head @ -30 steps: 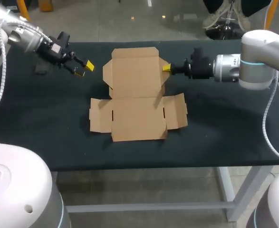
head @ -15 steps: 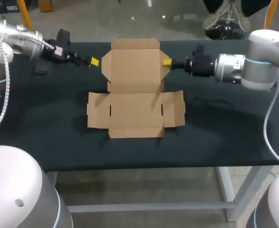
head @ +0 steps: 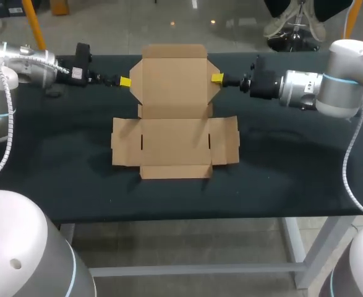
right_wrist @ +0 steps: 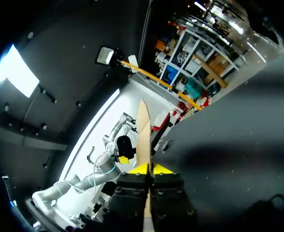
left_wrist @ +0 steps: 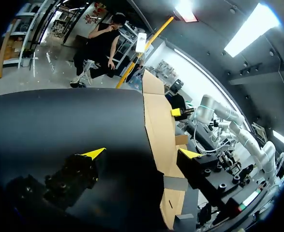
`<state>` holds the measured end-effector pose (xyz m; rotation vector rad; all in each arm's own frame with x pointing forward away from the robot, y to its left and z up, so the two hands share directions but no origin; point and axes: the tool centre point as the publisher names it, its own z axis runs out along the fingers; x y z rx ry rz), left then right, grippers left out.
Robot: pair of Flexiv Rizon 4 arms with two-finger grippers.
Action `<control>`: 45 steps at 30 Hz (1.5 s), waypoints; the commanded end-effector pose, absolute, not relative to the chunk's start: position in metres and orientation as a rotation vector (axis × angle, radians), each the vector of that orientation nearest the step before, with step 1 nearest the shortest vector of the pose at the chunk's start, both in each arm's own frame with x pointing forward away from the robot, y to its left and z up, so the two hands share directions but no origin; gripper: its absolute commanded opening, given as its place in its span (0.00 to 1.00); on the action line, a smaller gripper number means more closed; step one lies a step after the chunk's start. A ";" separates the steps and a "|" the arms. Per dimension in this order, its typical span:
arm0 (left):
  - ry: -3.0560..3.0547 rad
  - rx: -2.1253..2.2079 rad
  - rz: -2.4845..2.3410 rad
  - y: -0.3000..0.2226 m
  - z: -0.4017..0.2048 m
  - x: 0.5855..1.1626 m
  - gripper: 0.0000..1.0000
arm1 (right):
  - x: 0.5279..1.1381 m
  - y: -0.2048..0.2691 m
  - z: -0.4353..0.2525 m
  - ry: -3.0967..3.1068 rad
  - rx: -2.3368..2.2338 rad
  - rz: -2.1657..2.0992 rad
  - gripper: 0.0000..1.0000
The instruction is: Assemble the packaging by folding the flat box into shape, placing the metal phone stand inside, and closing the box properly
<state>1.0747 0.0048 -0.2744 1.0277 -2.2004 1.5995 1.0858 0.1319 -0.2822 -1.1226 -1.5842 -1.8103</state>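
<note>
Cardboard box [head: 172, 139] lies mostly flat on the surface [head: 280, 161], its rear panel tipped up between the two arms. Right pincer [right_wrist: 149, 169] is clamped on that panel's side flap, with the thin edge nipped between both tips. Left pincer [left_wrist: 142, 153] stands spread wide, and the opposite flap's edge passes between its fingers without a squeeze. Good practice now would be to close the left on its flap at matching height, then raise both sides evenly so the crease bends straight. Phone stand is not something I can make out.
</note>
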 end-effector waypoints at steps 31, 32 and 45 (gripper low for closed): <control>-2.081 0.508 1.700 -0.053 -0.264 1.089 0.81 | 1.105 0.148 -0.271 -1.586 -1.040 -1.914 0.00; -2.079 0.507 1.700 -0.054 -0.263 1.089 0.75 | 1.106 0.148 -0.271 -1.586 -1.039 -1.915 0.00; -2.071 0.456 1.695 -0.067 -0.262 1.090 0.49 | 1.109 0.152 -0.270 -1.581 -1.028 -1.914 0.00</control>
